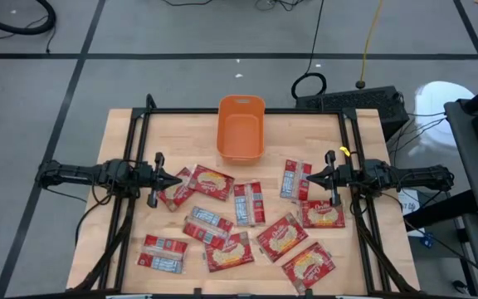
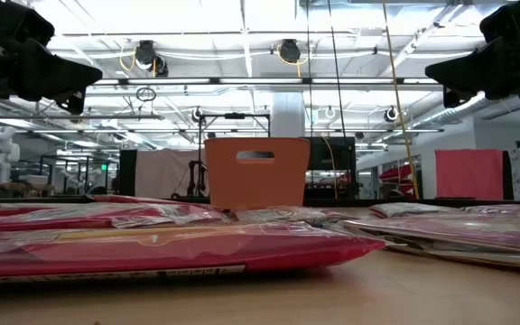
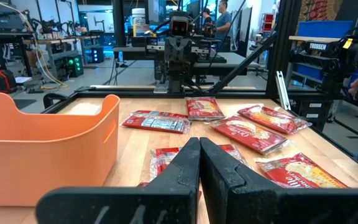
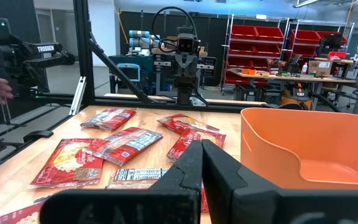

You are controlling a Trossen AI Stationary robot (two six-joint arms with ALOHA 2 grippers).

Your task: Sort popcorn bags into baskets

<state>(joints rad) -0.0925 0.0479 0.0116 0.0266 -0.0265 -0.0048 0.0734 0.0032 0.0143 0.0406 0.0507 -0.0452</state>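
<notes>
Popcorn bags point(image 1: 237, 223) lie scattered flat across the near half of the wooden table point(image 1: 131, 141), some label side up, some showing the grey-blue print. None sits in the orange basket point(image 1: 241, 127), which stands empty at the far centre, apart from the packets. Left gripper point(image 1: 175, 180) hovers above the table beside the leftmost packets, fingers together, holding nothing. Right gripper point(image 1: 311, 177) mirrors it on the opposite side, fingers also together and empty. Sorting has evidently not begun. The next move calls for one gripper to open, descend onto a near packet edge and pinch it.
</notes>
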